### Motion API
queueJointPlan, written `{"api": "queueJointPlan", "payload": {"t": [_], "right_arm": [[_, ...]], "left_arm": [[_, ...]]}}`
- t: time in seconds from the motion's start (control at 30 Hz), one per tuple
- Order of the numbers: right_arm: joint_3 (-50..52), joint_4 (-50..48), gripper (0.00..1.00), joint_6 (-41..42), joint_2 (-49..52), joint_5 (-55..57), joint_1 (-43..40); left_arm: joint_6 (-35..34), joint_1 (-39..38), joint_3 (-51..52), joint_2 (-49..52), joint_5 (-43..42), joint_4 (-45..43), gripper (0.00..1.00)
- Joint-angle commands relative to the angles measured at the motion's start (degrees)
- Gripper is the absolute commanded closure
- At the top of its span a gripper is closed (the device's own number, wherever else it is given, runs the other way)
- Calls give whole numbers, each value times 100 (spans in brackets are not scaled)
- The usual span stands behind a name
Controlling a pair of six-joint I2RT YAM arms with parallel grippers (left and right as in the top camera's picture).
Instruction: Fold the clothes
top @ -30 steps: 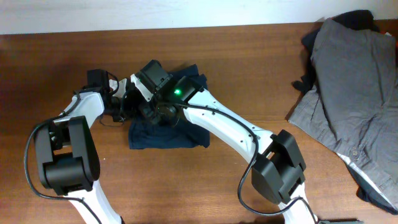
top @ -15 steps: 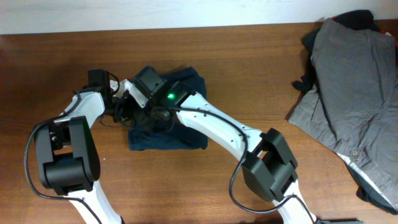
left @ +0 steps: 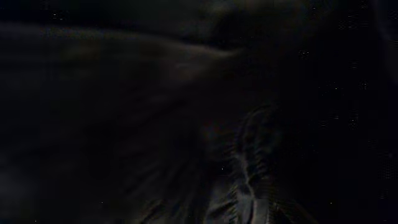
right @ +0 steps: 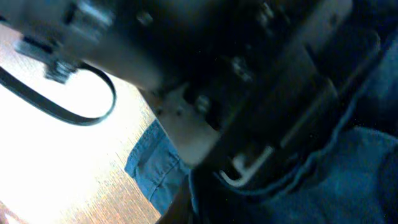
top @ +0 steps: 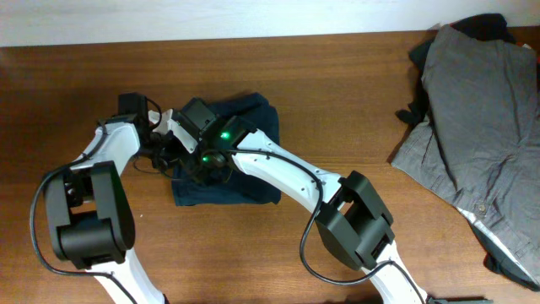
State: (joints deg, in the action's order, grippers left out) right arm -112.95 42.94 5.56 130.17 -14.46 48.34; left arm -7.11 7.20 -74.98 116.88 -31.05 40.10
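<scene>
A dark blue garment (top: 249,184) lies folded in a rough square left of the table's middle. My right gripper (top: 205,160) is held up over its left part, and its tips seem to pinch a bit of blue cloth (right: 155,171), shut. My left gripper (top: 171,150) sits at the garment's left edge, right against the right wrist. The left arm's dark body (right: 236,81) fills most of the right wrist view. Only dim cloth folds (left: 249,155) show in the left wrist view, so the state of its jaws stays hidden. A pile of grey and dark clothes (top: 481,118) lies at the far right.
Bare brown wood table (top: 354,76) separates the blue garment from the clothes pile. The pile reaches the table's right edge. A black cable (right: 93,115) loops off the left arm over the wood. A white wall runs along the back edge.
My right wrist has slid left across the blue garment, closer to the left gripper. The left arm has barely shifted, and the garment's outline stays the same.
</scene>
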Motion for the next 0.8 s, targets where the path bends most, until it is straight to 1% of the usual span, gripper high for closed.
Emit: {"api": "queueJointPlan", "payload": {"t": [0.0,0.23,0.33,0.37,0.4,0.53,0.67,0.7,0.73,0.77], "right_arm": [[-122,-52,96,-28,83,-57,46],[-122,-39,96,-35,83,-81,46],[-125,-59,96,-413,83,-931,46],[-125,-122,96,-411,83,-1069,48],[-125,-223,96,-417,83,-1060,59],[-125,-728,92,-826,149,-1034,151],[-125,-872,92,-841,439,-1025,188],[-125,-872,92,-870,498,-1080,192],[-125,-872,92,-962,629,-1274,216],[-125,-887,92,-986,726,-1399,240]], "left_arm": [[7,317,87,332,876,136,30],[11,664,-599,332,793,588,30],[11,791,-706,332,800,601,30],[9,857,-710,332,800,599,30],[9,933,-710,332,800,599,30],[101,1082,-710,332,916,599,30],[96,1080,-710,332,944,586,30],[94,1069,-710,332,940,584,32],[94,1023,-710,332,942,584,43],[98,933,-708,334,946,584,63]]}}
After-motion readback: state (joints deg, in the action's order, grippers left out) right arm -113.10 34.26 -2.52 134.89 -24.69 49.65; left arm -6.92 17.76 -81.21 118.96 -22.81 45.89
